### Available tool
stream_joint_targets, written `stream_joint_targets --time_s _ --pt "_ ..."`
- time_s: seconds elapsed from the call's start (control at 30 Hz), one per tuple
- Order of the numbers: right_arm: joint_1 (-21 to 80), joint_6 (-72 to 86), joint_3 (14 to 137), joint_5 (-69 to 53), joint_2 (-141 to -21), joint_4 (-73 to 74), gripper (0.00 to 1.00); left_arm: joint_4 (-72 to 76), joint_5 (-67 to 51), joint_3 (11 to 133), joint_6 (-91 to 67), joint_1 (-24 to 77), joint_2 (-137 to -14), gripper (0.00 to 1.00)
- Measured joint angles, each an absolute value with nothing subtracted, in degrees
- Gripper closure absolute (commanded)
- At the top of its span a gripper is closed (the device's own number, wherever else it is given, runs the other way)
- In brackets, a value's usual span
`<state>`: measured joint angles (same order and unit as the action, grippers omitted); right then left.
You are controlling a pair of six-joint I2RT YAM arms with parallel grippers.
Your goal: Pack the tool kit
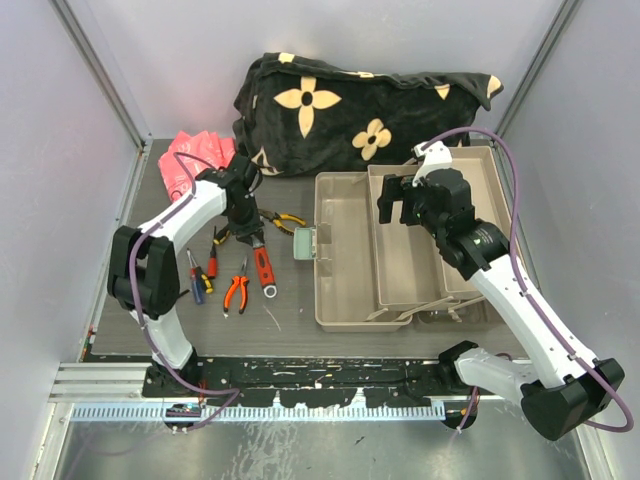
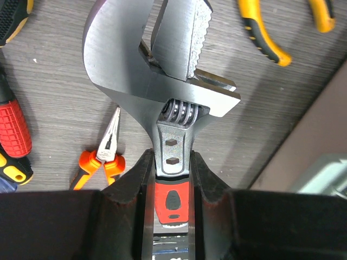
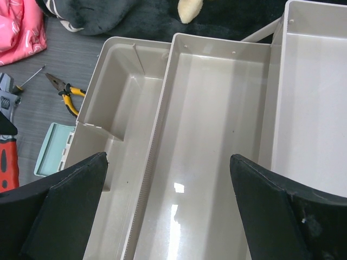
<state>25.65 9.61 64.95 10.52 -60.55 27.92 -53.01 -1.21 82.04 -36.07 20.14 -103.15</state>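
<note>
With left tool (image 2: pixel 172 162) clamped on wrench (image 2: pixel 124 70), lift level, carry rightward into tray (image 1: pixel 345 270); mind right tool (image 3: pixel 168 162), gaping empty there.

Shiny smooth steel adjustable wrench (image 2: pixel 127 70), red rubbery grip; glossy beige plastic toolbox trays (image 3: pixel 211 108); matt grey wood-grain table (image 2: pixel 59 92).
</note>
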Motion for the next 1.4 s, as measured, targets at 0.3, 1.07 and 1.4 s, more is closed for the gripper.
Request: stream_joint_targets --time_s 0.3,1.07,1.4 --pt "25.65 9.89 65.04 10.39 -60.31 28.75 0.0 -54.39 -3.29 87.24 -34.92 20.14 -100.99 1.0" --pt "25.65 11.38 65.06 10.46 -58.37 29.04 0.0 -48.99 -15.07 97.3 -38.46 34.59 -98.21 1.0" --pt "25.65 11.79 65.04 10.9 -56.75 29.21 0.0 -43.77 -15.14 102.15 -40.82 40.21 -109.08 1.0"
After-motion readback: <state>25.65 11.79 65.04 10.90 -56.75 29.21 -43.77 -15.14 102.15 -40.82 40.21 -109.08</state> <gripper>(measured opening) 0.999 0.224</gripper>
